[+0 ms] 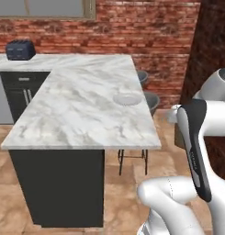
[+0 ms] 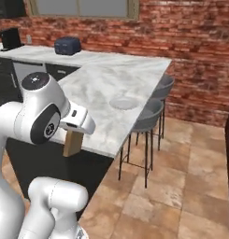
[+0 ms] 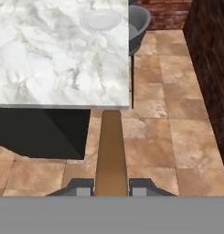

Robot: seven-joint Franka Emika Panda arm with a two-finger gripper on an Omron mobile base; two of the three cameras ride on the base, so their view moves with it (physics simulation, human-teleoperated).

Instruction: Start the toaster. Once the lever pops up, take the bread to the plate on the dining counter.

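The dark two-finger gripper (image 3: 111, 187) clamps the tan bread slice (image 3: 111, 151) over open tiled floor, short of the marbled dining counter's (image 3: 49, 68) near edge; the round white plate (image 3: 100, 20) sits near its right edge.

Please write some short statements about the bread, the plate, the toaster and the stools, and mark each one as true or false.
1. The end effector is shut on the bread. True.
2. The bread already lies on the plate. False: the plate is bare, and the bread is held off the counter, over the floor.
3. The toaster stands on the far counter by the brick wall. True.
4. The plate sits at the middle of the counter. False: it sits near the edge beside the stools.
5. The stools are red. False: they are grey.
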